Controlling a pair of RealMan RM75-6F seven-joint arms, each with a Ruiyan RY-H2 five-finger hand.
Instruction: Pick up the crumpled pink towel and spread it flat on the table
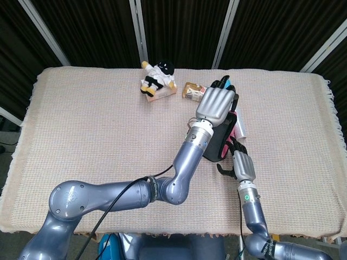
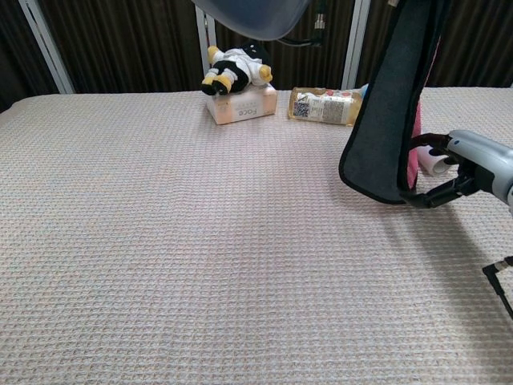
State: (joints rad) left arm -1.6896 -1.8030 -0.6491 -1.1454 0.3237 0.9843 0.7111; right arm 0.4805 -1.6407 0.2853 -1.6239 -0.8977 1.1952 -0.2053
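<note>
Above the table (image 2: pixel 160 241), my left hand (image 1: pixel 216 105) grips the pink towel (image 2: pixel 393 104), which hangs clear; my right hand (image 1: pixel 242 165), fingers spread, seemingly touches its lower edge.

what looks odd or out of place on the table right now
The towel is not on the table: it hangs folded from the left hand, its pink side mostly hidden. The right hand reaches its lower edge. A bottle lies on its side.
</note>
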